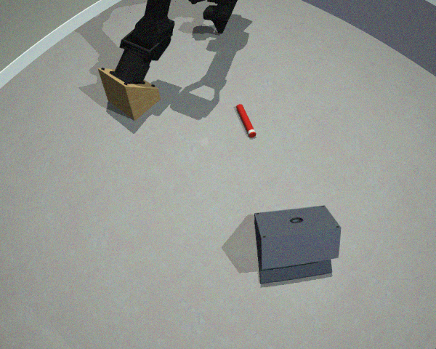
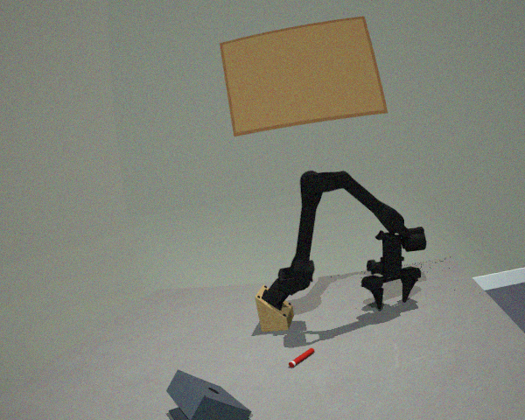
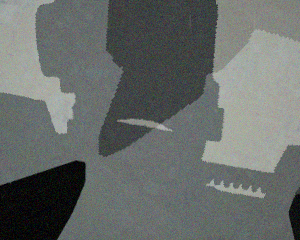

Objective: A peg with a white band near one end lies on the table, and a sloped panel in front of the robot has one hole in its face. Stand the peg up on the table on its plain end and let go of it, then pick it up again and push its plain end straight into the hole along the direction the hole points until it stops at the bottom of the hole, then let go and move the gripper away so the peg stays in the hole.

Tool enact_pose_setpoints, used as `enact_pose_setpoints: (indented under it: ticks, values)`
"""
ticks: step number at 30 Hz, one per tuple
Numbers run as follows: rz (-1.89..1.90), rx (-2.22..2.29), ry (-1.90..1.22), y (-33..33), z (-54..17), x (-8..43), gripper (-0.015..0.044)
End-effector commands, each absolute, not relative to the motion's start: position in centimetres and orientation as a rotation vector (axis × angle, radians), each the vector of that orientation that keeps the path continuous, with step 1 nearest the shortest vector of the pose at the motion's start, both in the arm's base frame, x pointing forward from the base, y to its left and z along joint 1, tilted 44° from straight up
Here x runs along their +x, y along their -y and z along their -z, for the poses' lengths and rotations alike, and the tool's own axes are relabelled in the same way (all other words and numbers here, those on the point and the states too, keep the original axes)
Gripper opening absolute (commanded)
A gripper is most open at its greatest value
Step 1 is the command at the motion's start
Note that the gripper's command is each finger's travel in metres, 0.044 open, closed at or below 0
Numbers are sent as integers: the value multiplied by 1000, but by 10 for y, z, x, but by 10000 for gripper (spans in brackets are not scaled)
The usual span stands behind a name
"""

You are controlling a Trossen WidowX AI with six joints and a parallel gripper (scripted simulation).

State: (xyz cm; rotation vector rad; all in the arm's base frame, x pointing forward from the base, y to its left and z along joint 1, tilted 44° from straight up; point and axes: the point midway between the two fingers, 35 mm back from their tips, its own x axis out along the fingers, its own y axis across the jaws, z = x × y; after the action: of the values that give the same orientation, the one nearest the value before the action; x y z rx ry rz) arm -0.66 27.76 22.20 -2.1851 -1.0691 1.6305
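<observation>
On my feed the nearest thing to a container is the gray block [image 1: 299, 246] [image 2: 208, 397] with the sloped panel, standing on the desk [image 1: 154, 225] [image 2: 344, 384]. Its upper face carries one round hole [image 1: 296, 219] [image 2: 213, 389], dark inside with a ring around it, and I see no peg standing in it. How deep the hole goes I can't tell from these angles. Small dark dots mark the corners of that face in my top view.

The red peg [image 1: 245, 119] [image 2: 303, 357] lies on its side on the desk, between the gray block and the arm [image 1: 144, 37] [image 2: 305, 221]. Its white band [image 1: 251, 131] [image 2: 292, 362] is at the end nearer the block; the plain end points away from it.

My claw [image 2: 392, 305] [image 3: 190, 190] is spread about as wide as it goes, fingers pointing down, with nothing between them. It hangs low over the desk, well apart from the peg, on the far side of it from the block. In my wrist view both fingertips show dark at the lower edges, with shadows on the desk beyond them and no peg in sight. The arm rises from a wooden wedge [image 1: 130, 98] [image 2: 274, 318], bends over at the top and reaches down to the claw.
</observation>
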Motion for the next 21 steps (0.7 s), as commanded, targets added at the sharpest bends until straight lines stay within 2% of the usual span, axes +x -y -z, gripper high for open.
enact_pose_setpoints:
  ticks: [1, 21]
  values:
    - [-1625, -2133, 975, -281, -227, 5, 440]
    - [-1509, -1958, 498, -279, -229, 77, 440]
